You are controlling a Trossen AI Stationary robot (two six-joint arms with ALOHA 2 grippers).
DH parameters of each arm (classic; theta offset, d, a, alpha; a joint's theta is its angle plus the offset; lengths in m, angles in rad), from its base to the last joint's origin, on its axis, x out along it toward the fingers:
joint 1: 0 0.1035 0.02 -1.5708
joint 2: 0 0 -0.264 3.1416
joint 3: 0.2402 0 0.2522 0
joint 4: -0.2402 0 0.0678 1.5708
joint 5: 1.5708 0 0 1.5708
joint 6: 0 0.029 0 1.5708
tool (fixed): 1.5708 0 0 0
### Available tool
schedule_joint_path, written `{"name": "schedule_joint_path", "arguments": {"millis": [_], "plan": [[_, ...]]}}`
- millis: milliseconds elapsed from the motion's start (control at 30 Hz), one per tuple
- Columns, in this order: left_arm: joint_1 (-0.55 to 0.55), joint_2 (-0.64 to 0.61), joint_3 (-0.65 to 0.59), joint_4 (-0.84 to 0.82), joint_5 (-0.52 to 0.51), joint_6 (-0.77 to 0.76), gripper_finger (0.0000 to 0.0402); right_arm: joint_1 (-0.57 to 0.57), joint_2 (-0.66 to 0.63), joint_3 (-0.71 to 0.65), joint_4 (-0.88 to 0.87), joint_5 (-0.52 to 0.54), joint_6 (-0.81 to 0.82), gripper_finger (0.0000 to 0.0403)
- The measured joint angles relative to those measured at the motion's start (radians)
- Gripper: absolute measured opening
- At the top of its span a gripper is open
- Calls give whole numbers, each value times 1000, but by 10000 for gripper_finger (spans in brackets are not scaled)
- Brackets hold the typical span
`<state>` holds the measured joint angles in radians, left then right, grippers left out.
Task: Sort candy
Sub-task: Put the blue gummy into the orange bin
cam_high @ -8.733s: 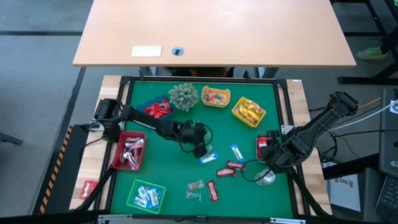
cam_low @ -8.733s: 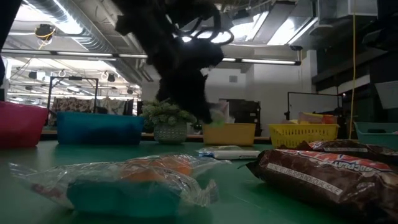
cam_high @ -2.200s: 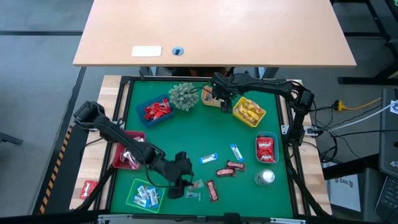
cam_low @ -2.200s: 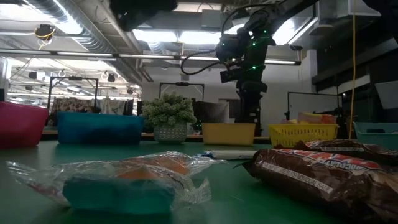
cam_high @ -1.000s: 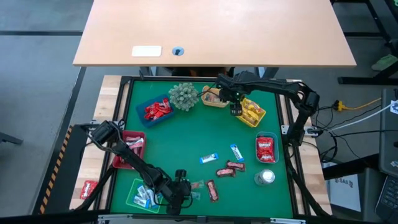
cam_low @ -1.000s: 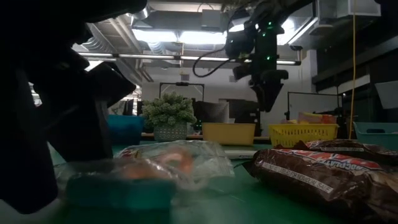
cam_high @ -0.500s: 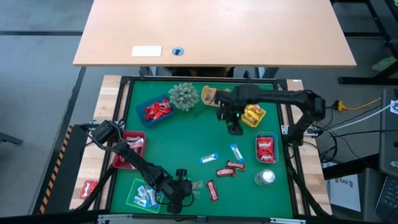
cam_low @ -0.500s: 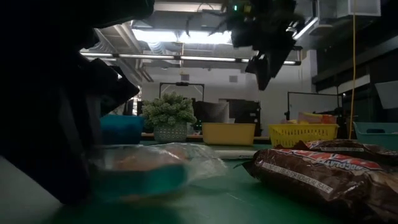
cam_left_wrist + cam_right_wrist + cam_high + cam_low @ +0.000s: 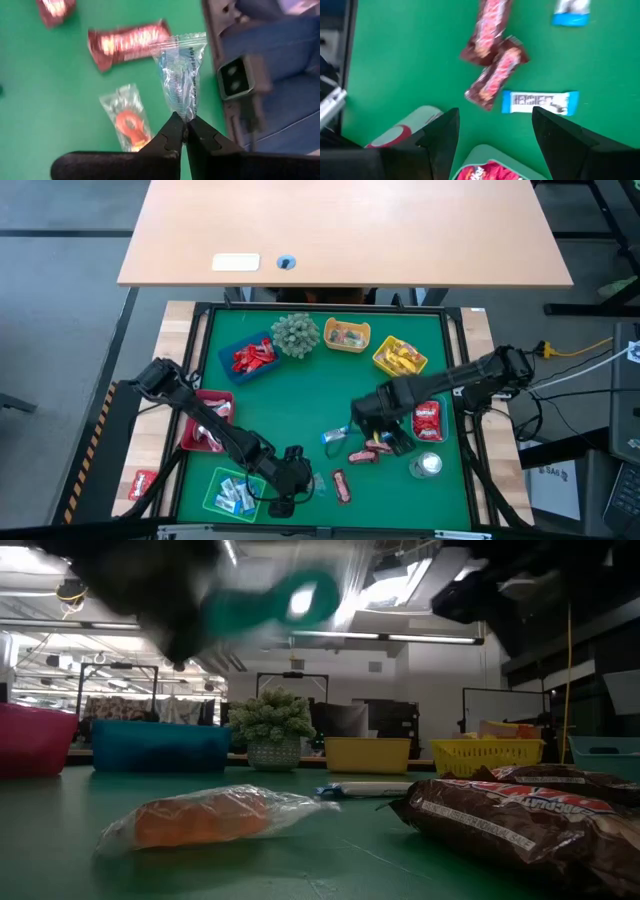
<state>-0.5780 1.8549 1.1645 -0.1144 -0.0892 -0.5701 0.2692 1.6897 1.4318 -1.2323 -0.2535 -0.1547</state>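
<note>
High view, left gripper (image 9: 296, 485): down at the near edge of the green mat (image 9: 290, 395), just beside the green tray (image 9: 236, 492); its fingers are hard to make out from up here
High view, right gripper (image 9: 372, 432): over the loose candy in the middle of the mat, by the blue-white bar (image 9: 334, 435) and the red bars (image 9: 366, 451)
High view, sorted candy: red packets in the blue tray (image 9: 252, 354); yellow ones in the yellow basket (image 9: 401, 360); silvery ones in the red tray (image 9: 206, 423)
Low view: an orange sweet in clear wrap (image 9: 200, 818) lies on the mat; a brown bar (image 9: 520, 822) beside it; a blurred teal ring (image 9: 270, 600) hangs above
Left wrist view: jaws pinched shut on the clear packet (image 9: 181, 75), lifted off the mat; the orange ring candy (image 9: 129, 121) and a red bar (image 9: 127, 41) lie beneath
Right wrist view: jaws spread wide, holding nothing; two red bars (image 9: 492, 65) and the blue-white bar (image 9: 540, 102) on the mat past them
</note>
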Motion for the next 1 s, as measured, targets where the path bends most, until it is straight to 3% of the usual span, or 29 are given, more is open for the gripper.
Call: {"name": "schedule_joint_path", "arguments": {"millis": [367,567,667,1000], "plan": [[127,-57,1,2,-23,14,1,133,0,-128,66,134,81,248],[261,-57,1,-6,-24,144,1,129,0,-136,58,295,286,248],[343,-57,1,-7,-34,214,1,131,-5,-136,-29,307,306,248],[628,-57,1,59,-224,361,0,130,-75,-197,-15,368,280,248]]}}
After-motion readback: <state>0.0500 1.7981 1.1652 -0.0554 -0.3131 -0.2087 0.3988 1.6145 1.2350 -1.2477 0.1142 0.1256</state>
